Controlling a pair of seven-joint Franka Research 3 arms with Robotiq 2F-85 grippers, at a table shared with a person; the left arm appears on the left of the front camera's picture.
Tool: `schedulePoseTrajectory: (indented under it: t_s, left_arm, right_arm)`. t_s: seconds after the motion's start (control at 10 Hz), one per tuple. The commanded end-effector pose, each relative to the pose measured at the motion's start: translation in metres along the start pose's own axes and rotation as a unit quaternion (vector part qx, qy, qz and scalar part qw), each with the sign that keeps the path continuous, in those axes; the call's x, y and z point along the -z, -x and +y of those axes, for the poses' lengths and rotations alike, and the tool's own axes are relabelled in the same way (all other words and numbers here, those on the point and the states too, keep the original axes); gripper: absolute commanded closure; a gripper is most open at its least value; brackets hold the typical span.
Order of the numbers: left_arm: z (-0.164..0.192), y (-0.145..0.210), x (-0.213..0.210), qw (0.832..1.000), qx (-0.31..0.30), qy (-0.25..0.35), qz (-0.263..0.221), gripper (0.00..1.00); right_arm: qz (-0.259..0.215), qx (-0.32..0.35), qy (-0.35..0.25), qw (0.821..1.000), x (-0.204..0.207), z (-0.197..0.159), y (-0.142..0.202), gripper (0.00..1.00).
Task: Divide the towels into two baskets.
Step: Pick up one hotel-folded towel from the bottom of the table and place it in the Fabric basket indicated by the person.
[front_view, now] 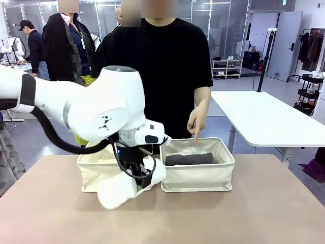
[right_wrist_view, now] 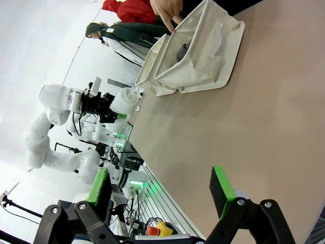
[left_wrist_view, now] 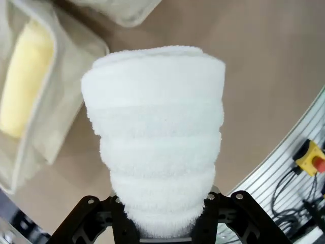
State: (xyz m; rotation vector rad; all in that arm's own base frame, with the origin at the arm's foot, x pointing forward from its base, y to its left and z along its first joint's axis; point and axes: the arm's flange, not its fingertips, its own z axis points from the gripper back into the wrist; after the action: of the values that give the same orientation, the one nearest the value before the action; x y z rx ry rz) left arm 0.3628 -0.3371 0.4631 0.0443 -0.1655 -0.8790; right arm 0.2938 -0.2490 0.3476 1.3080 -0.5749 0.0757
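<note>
**White towel clamped in our left gripper, in front of the baskets**

Nearest the front camera is the white towel (front_view: 122, 189), a thick roll hanging from our left gripper (front_view: 138, 179) above the table (front_view: 254, 213). In the left wrist view the left gripper's jaws are clamped on the roll's near end and the rest of the towel (left_wrist_view: 157, 137) stands out beyond the fingertips, widening toward its far end, with bare tabletop behind it.

Off to one side of those jaws, in that same view, lies the yellow towel (left_wrist_view: 25, 76) inside the left basket (left_wrist_view: 61, 117); a corner of the other basket shows past the towel's far end. In the front view the left basket (front_view: 94, 175) sits just behind the gripper, partly hidden by our left arm (front_view: 91, 109), and the right basket (front_view: 200, 178) stands just beside it, touching or nearly so. The dark grey towel (front_view: 189, 159) lies flat in the right basket.

The person's hand (front_view: 197, 121) hangs over the right basket with one finger pointing down into it.

Our right gripper (right_wrist_view: 162, 190) hovers over bare table with its jaws wide apart and nothing between the green pads (right_wrist_view: 221, 184). Well beyond its fingertips we see the right basket (right_wrist_view: 203, 51) with the person's finger at its rim.
</note>
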Motion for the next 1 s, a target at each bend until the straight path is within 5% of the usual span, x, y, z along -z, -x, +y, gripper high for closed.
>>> schedulePoseTrajectory:
  t_s: [0.0,0.3,0.4,0.9]
  left_arm:
    - [0.007,-0.036,-0.001,0.997,0.071,-0.012,-0.006,0.71]
    - [0.005,-0.084,-0.005,0.987,0.155,0.014,-0.027,0.71]
    - [0.006,-0.056,0.0,0.995,0.097,-0.005,-0.017,0.71]
    - [0.006,-0.056,0.0,0.995,0.097,-0.005,-0.017,0.71]
  right_arm:
    - [-0.001,0.013,0.001,1.0,0.0,0.005,0.0,0.02]
    - [-0.001,0.013,0.001,1.0,0.0,0.005,0.0,0.02]
    - [-0.001,0.013,0.001,1.0,0.0,0.005,0.0,0.02]
    - [-0.001,0.013,0.001,1.0,0.0,0.005,0.0,0.02]
